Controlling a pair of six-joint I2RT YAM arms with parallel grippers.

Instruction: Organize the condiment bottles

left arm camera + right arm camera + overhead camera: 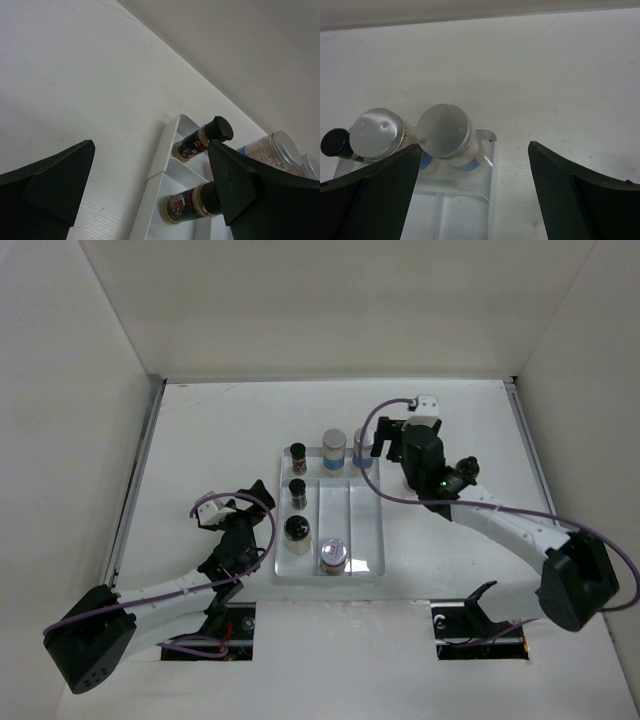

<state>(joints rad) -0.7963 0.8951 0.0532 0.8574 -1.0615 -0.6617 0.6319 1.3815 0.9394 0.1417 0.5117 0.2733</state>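
Observation:
A white divided tray [365, 540] holds six bottles. Along its far end stand a black-capped bottle [298, 457], a silver-capped jar [334, 450] and a second silver-capped jar [362, 448] with blue labels. Down the left side stand a black-capped bottle [297, 491] and a black-lidded jar [298, 530], with a pink-capped jar [333, 556] at the near end. My right gripper [384, 443] is open, just right of the second silver jar [445, 131], its jaws apart above the tray corner. My left gripper [240, 504] is open and empty, left of the tray, facing two black-capped bottles [197, 142] [187, 204].
White walls enclose the table on the left, far and right sides. The tray's right compartment holds nothing. In the right wrist view the tray's corner rim [489, 150] lies between my fingers [385, 190]. Two cut-outs sit at the near table edge [480, 625].

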